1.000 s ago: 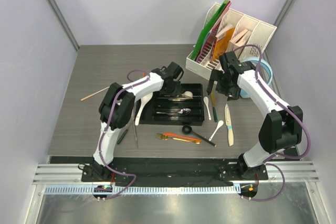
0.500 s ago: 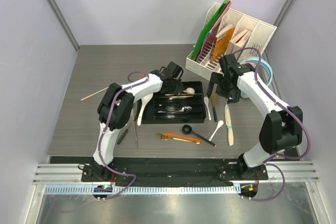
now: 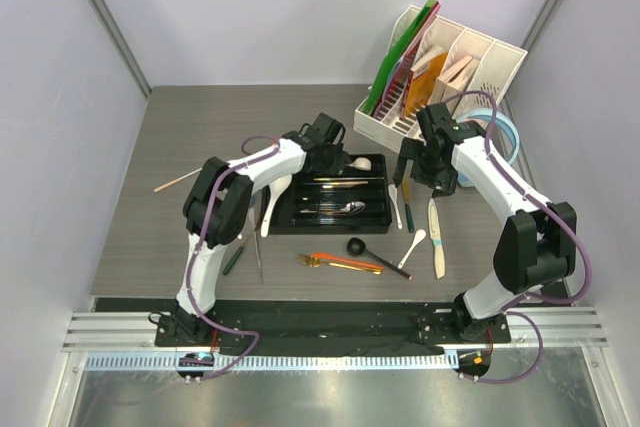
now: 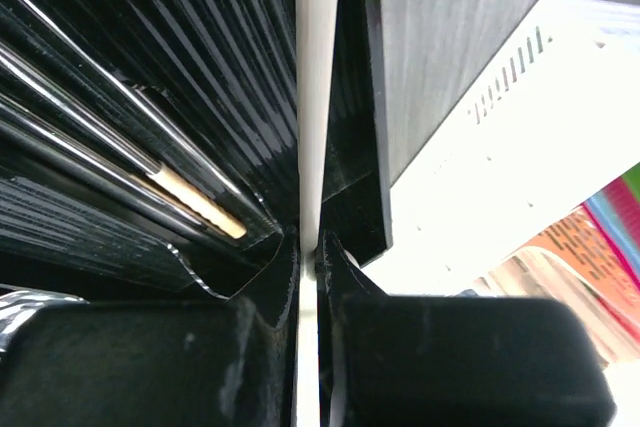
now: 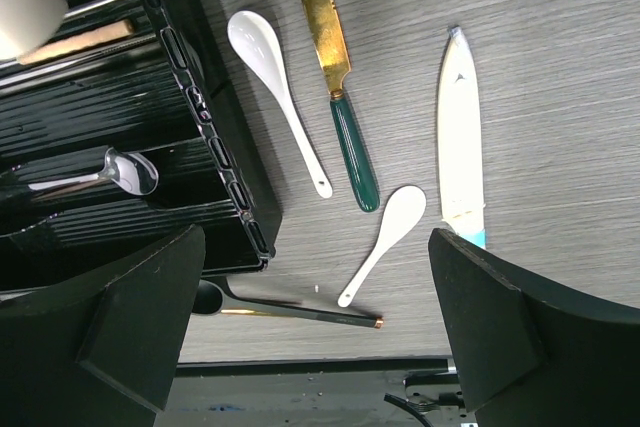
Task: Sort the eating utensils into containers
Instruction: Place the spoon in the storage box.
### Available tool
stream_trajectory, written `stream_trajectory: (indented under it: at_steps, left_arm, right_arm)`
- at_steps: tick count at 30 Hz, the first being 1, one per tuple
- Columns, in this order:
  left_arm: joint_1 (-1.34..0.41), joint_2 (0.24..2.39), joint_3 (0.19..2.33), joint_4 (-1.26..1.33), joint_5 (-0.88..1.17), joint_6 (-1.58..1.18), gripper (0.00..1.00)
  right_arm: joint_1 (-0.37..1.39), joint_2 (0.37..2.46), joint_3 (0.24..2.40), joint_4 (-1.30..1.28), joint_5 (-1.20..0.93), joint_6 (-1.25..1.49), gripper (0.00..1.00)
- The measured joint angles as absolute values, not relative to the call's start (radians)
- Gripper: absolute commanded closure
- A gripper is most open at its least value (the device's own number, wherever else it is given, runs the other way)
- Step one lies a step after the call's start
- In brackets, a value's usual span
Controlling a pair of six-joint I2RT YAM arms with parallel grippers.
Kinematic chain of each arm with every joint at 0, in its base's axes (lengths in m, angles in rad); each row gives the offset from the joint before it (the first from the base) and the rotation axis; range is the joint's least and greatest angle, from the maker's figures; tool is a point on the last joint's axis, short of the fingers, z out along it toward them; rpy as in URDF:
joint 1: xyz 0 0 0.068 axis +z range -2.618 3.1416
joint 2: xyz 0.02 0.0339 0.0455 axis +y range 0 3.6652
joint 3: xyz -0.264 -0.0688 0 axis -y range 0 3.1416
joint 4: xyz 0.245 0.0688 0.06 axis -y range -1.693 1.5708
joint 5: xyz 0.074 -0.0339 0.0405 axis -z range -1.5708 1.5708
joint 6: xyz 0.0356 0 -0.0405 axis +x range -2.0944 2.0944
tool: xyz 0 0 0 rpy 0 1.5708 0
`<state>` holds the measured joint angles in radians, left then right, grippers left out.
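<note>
Presently, by entry:

- Table (image 3: 200, 127): grey wood-grain. Bare surface shows across the far-left quarter, and a bare strip runs along the near edge.
- Black tray (image 3: 375, 215): sits mid-table, a little right of centre, with its long sides parallel to the near edge. It holds steel pieces in its compartments.
- White organiser (image 3: 480, 57): occupies the far-right corner, just beyond the tray's far-right corner.
- Left claw (image 4: 308, 252): closed on the handle of a white ceramic spoon (image 3: 360, 162) at the tray's far edge. The bowl lies over the far-right corner of the tray.
- Right claw (image 5: 315, 257): jaws spread wide and holding nothing. It hovers over the table just right of the tray, between tray and organiser.
- Right of the tray, loose on the table:
  - long white spoon (image 5: 270, 77)
  - green-handled knife (image 5: 340, 97)
  - pale knife (image 5: 460, 137)
  - short white spoon (image 5: 385, 237)
- Near side of the tray:
  - gold fork beside an orange utensil (image 3: 345, 260)
  - black spoon (image 3: 372, 254)
- Left of the tray: another white spoon (image 3: 272, 199), touching or nearly touching the tray's left end.
- Towards the left edge: a wooden chopstick (image 3: 180, 180), well apart from the rest.

The left wrist view alone shows the pinched handle running between the fingers, with a wood-tipped stick (image 4: 205, 212) lying in the ribbed compartment beside it. The right wrist view shows a steel spoon (image 5: 125, 172) bowl-up in the tray's right end.
</note>
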<state>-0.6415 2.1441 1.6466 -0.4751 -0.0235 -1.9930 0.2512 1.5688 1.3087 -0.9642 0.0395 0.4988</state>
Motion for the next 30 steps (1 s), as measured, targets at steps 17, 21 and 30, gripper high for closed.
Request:
stream_trajectory:
  at_steps: [17, 21, 30]
  left_arm:
    - [-0.587, 2.18, 1.666, -0.39, 0.035, -1.993, 1.0]
    - [-0.587, 2.185, 1.67, -0.384, 0.039, -1.99, 1.0]
    - [-0.587, 2.196, 1.679, -0.379, 0.063, -1.98, 0.88]
  right_arm:
    - [0.251, 1.63, 1.327, -0.965, 0.035, 0.498, 0.0]
    - [0.251, 1.637, 1.332, -0.963, 0.034, 0.498, 0.0]
    - [0.251, 1.641, 1.341, -0.964, 0.035, 0.499, 0.0]
